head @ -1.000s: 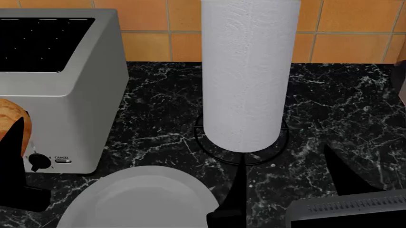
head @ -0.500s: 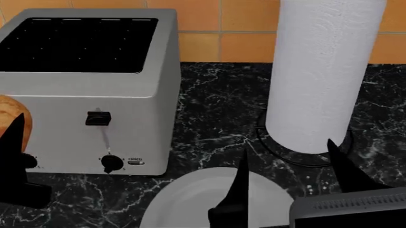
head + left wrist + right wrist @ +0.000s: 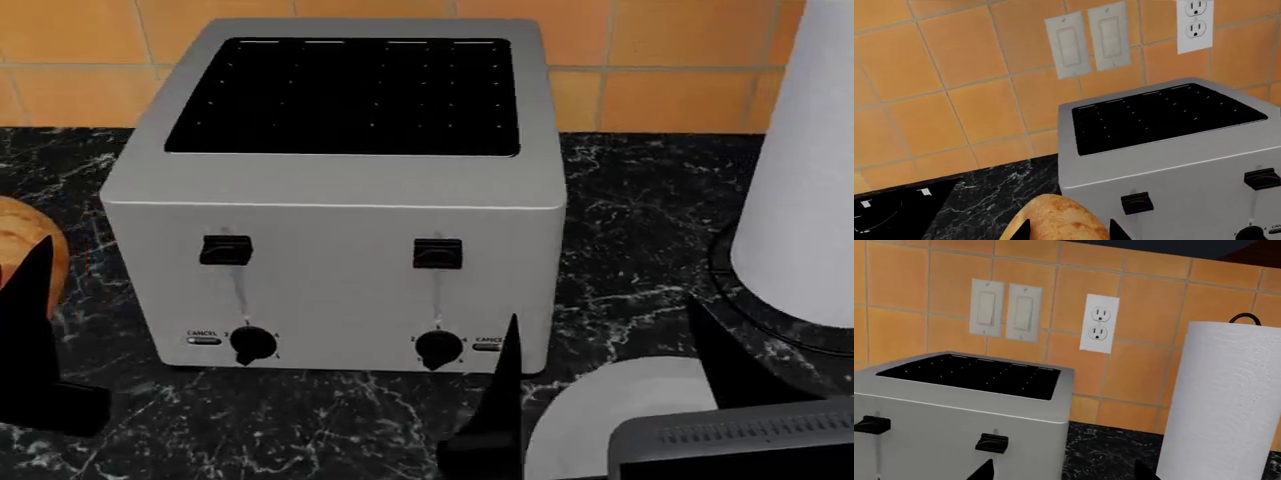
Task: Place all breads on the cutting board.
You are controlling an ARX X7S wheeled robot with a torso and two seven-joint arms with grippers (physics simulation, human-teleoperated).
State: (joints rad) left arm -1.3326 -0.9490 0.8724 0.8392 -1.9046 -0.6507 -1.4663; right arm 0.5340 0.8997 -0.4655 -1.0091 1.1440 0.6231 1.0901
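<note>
Rightward across the head view have slid the toaster (image 3: 340, 190) and paper towel roll (image 3: 807, 170). Left gripper (image 3: 1066, 231) jaws grip the bread (image 3: 1057, 220); right gripper (image 3: 607, 345) jaws stand open, empty.

head view looks moderately down at the toaster (image 3: 340, 190) from in front. both wrist views face the tiled wall (image 3: 1154, 300), low, sharing the toaster.

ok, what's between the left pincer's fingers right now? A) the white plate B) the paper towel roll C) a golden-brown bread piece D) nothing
C: in the left wrist view a golden-brown bread piece sits between the left pincer's dark fingertips, beside the silver four-slot toaster.
</note>
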